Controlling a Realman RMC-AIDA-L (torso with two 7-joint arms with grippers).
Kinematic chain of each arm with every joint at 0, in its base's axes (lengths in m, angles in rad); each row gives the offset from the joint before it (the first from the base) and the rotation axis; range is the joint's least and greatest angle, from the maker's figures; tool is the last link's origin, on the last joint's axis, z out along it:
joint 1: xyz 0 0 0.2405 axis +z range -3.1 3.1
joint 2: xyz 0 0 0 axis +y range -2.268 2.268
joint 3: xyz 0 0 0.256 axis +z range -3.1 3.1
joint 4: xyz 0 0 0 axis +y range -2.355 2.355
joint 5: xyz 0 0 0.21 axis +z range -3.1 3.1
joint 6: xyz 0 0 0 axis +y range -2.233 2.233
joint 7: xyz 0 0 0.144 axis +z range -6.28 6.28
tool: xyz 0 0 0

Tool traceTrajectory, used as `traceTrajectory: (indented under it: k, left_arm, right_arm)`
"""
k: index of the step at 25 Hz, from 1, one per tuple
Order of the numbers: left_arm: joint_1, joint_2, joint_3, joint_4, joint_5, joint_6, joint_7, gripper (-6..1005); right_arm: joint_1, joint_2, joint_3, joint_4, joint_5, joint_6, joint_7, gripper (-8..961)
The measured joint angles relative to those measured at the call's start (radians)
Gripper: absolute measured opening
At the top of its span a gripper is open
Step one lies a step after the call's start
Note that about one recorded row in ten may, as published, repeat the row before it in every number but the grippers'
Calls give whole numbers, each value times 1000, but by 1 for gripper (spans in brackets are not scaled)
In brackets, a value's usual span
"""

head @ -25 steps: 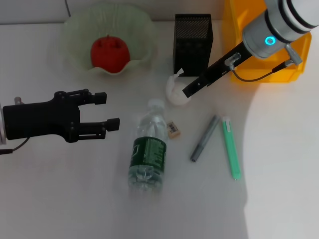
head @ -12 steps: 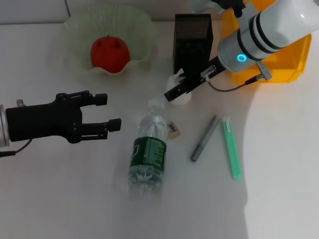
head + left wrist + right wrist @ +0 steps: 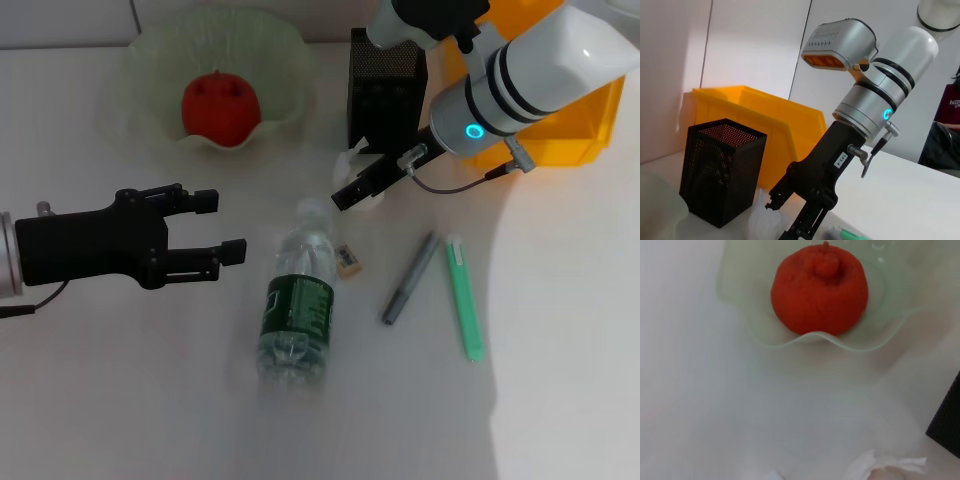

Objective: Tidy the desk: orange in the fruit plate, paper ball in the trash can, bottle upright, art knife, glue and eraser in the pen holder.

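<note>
Head view: the orange (image 3: 220,106) already lies in the fruit plate (image 3: 282,62), so that item is complete. The right gripper (image 3: 352,192) reaches down onto the paper ball (image 3: 356,170) just in front of the pen holder (image 3: 387,86), placed for pickup toward the trash can (image 3: 570,120); its fingers are open, not yet closed on the wad. The left gripper (image 3: 226,225) hovers spread and empty beside the bottle (image 3: 297,308), which lies on its side. The eraser (image 3: 347,260) rests just beside the bottle.

Left wrist view: the right gripper (image 3: 785,210) descends beside the pen holder (image 3: 722,170), the trash can (image 3: 765,120) behind.

Right wrist view: the orange (image 3: 819,288) sits in the plate; the paper ball (image 3: 885,467) lies below the camera.
</note>
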Motion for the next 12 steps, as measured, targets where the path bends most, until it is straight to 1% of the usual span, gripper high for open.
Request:
traceTrajectory:
  k: [3,5,8,12]
  left_arm:
    - [0,-2,1,0,0,0,0,824]
    - [0,-3,1,0,0,-1,0,824]
    - [1,-4,1,0,0,-2,0,824]
    - [5,-5,0,-1,0,-3,0,825]
  right_arm:
    - [0,0,-4,8,3,4,0,803]
    - [-2,0,-8,7,7,5,0,759]
    - [-10,0,-50,-7,44,10,-2,693]
    - [-16,0,-57,-36,49,-10,-1,606]
